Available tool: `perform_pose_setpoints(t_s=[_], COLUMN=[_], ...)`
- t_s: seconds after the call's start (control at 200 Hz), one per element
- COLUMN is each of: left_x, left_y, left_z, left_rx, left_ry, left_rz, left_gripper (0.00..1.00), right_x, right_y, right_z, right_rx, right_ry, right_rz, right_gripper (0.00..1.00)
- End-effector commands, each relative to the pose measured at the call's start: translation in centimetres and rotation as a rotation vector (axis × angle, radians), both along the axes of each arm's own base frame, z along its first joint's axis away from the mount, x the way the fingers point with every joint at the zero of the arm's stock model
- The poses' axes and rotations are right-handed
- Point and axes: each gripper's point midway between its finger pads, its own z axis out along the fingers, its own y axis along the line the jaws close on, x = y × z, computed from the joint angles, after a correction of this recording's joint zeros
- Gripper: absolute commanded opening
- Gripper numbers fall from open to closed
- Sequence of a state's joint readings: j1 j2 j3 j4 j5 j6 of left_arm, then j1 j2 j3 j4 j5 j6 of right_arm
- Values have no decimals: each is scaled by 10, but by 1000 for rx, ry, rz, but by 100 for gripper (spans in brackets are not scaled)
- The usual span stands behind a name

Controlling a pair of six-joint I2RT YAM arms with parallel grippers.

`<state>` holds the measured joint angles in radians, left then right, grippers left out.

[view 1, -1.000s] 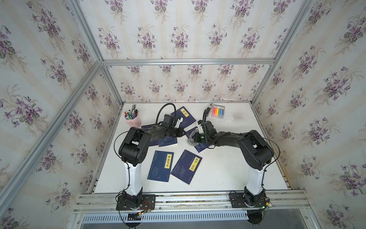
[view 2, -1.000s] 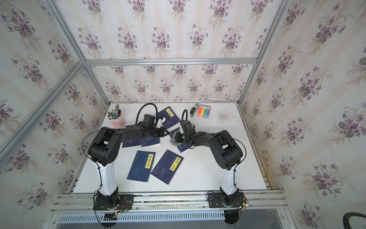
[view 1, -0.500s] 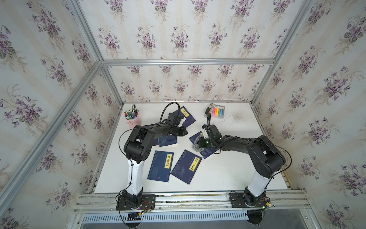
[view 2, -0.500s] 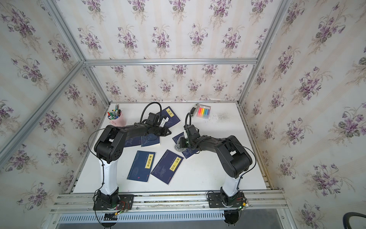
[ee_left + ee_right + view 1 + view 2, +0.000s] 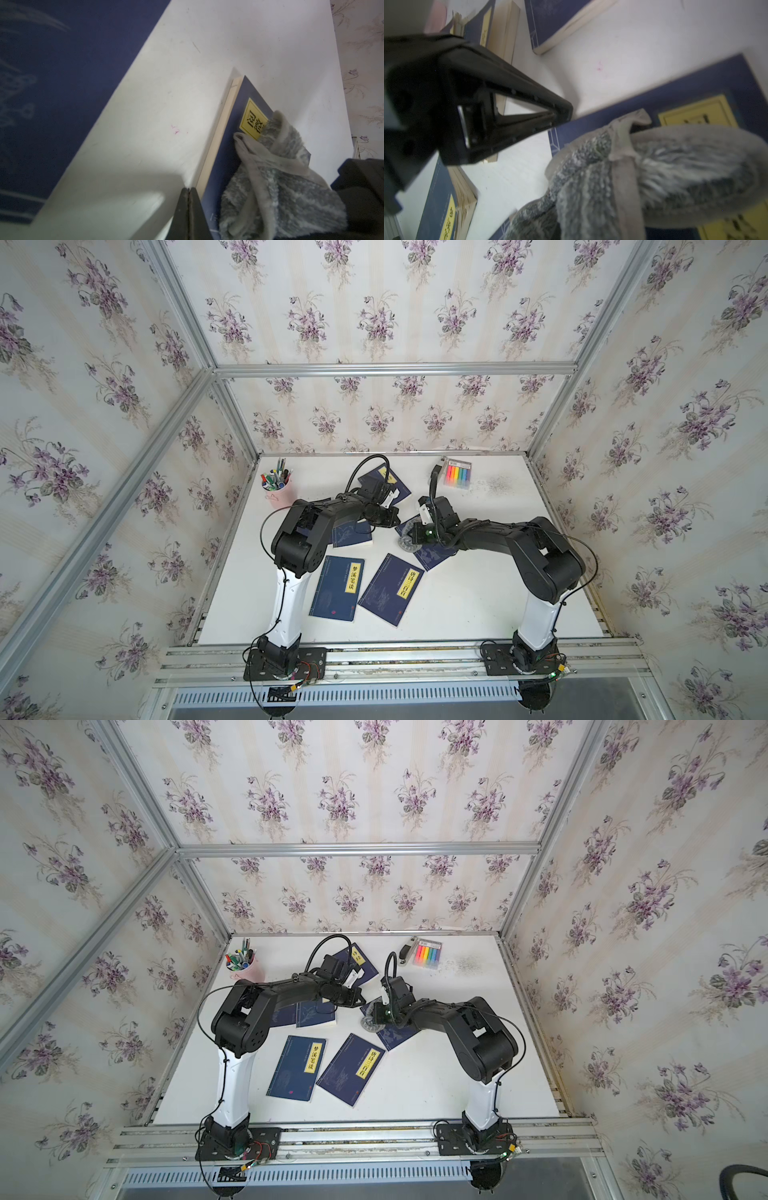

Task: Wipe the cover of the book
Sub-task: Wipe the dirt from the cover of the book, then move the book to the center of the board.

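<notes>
Right claw [image 5: 413, 536] clamps fluffy grey cloth [image 5: 675, 162] on flat navy book [image 5: 685, 91]; left claw [image 5: 188, 193] pinched together

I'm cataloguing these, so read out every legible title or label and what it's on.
"梦溪笔谈": near-left book, yellow label.
"唐诗三百首": yellow label of the book beside it.
"阅微", rest hidden by the cloth: wiped book.
Far book, highlighter pack: too small to read.

grey cloth [image 5: 280, 197] on blue book [image 5: 225, 162], white table [image 5: 207, 41]
</notes>
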<state>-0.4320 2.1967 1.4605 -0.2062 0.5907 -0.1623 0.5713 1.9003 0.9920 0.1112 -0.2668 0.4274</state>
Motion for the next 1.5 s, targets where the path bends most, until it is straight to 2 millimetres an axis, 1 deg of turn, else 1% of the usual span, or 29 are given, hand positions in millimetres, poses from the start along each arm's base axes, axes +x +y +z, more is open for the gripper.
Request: perform_pose_setpoints(t_s=[0.0,0.13,0.23,0.305,0.43,0.55,0.614,0.649,0.829,0.904,0.974,1.079,1.254,1.309,1.364,1.424,1.494], left_x=[-16,-16,-15,-15,-15,-14,-13,-14,-14,-15,-15,-17,-19,-24,-31,-40,-52], left_y=[-5,-7,-5,-6,-6,-5,-4,-4,0,1,1,1,8,10,13,17,24], left_z=[-8,-7,-8,-8,-11,-11,-9,-7,9,17,26,40,68,75,78,81,80], left_rx=[7,9,17,17,20,24,26,25,14,0,-16,-27,-17,-16,-23,-22,11], left_ry=[51,49,47,47,56,54,46,37,-42,-71,-95,-115,-142,-132,-126,-121,-116], left_rz=[-47,-51,-46,-46,-43,-41,-37,-37,-37,-36,-36,-35,-7,0,15,29,35], left_gripper=[1,1,1,1,1,1,1,1,1,1,1,1,1,1,1,0,0], right_x=[-8,3,2,-4,-21,-35,-40,-41,-51,-56,-64,-78,-103,-112,-118,-123,-127], right_y=[-12,-7,-10,-15,-28,-40,-45,-46,-54,-63,-67,-67,-63,-57,-53,-52,-53], right_z=[-30,-35,-37,-37,-29,-16,-7,2,42,52,59,56,31,25,22,19,15], right_rx=[-88,-85,-97,-102,-117,-118,-115,-106,-70,-78,-70,-42,-15,-4,-2,1,-1], right_ry=[100,98,100,101,94,80,60,41,-31,-52,-58,-32,33,64,74,83,96], right_rz=[-34,-51,-58,-60,-64,-71,-80,-83,-86,-99,-93,-70,-26,21,46,58,62], right_gripper=[0,0,0,0,0,0,0,0,0,0,0,0,0,0,0,0,0])
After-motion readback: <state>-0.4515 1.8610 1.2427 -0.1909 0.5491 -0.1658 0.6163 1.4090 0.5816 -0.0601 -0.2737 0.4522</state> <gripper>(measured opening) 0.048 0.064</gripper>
